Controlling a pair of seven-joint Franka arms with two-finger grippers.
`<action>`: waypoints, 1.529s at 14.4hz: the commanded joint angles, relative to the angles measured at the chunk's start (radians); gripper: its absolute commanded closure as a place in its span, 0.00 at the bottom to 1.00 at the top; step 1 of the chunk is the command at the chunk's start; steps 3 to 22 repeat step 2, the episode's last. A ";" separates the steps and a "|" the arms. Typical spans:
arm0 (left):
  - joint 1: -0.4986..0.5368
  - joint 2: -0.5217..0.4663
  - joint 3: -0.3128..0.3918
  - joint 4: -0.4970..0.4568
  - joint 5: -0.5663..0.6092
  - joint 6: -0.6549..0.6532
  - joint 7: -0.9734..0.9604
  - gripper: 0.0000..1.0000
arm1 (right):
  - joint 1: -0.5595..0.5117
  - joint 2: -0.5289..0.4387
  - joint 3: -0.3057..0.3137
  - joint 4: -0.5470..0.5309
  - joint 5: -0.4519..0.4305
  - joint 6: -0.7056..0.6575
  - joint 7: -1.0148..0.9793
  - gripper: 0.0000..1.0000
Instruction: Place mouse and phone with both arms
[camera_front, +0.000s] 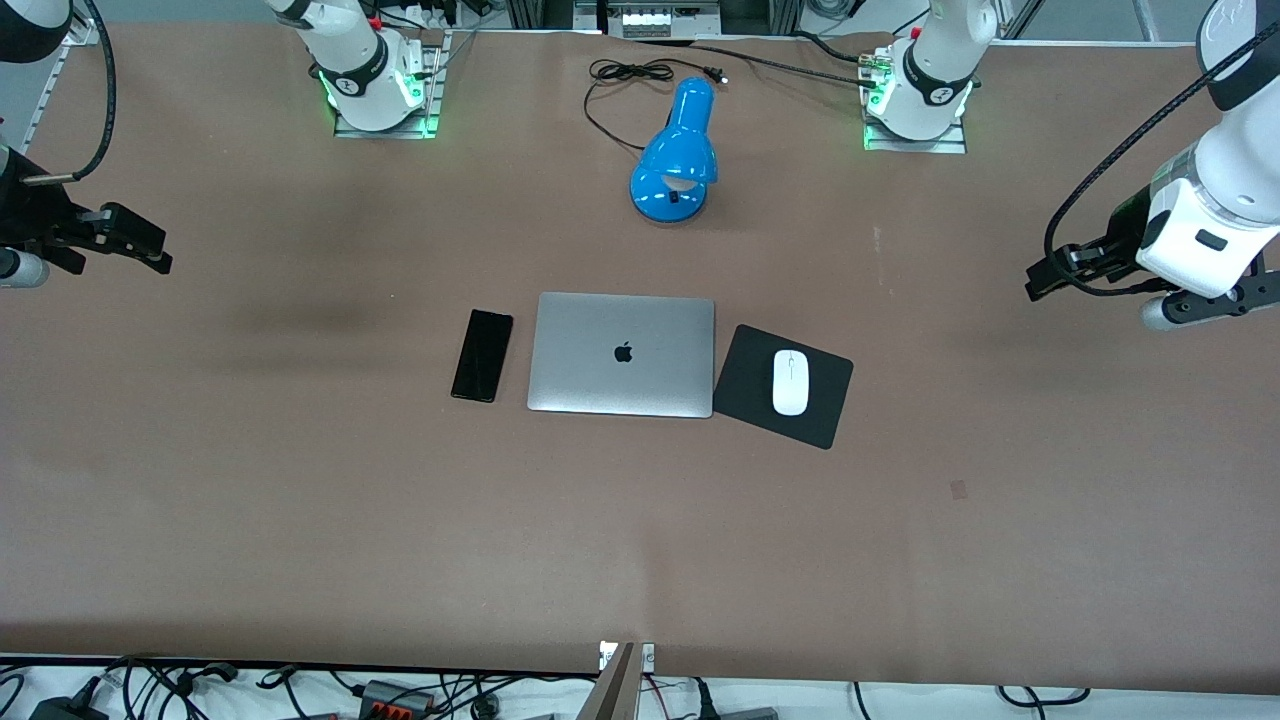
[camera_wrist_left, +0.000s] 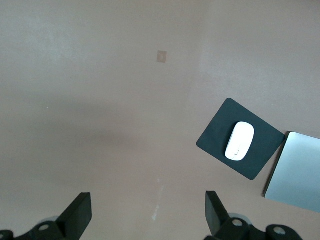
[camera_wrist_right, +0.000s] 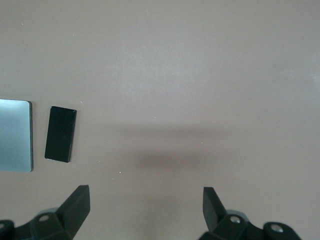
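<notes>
A brown desk (camera_front: 300, 480) holds a closed silver laptop (camera_front: 622, 354) at its middle. The black phone (camera_front: 482, 355) lies flat just beside the laptop, toward the right arm's end. The white mouse (camera_front: 790, 382) rests on a black mouse pad (camera_front: 745, 385) beside the laptop, toward the left arm's end. A blue lamp (camera_front: 676, 155) stands farther from the front camera. The left gripper (camera_wrist_left: 148, 212) and right gripper (camera_wrist_right: 145, 207) hang over bare desk at their own ends, fingers spread open and empty.
</notes>
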 joint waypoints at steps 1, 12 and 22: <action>0.003 -0.013 0.004 -0.015 -0.021 0.011 0.019 0.00 | -0.011 -0.028 0.007 -0.007 0.005 -0.020 -0.016 0.00; 0.003 -0.013 0.004 -0.015 -0.021 0.011 0.019 0.00 | -0.011 -0.028 0.007 -0.007 0.005 -0.020 -0.016 0.00; 0.003 -0.013 0.004 -0.015 -0.021 0.011 0.019 0.00 | -0.011 -0.028 0.007 -0.007 0.005 -0.020 -0.016 0.00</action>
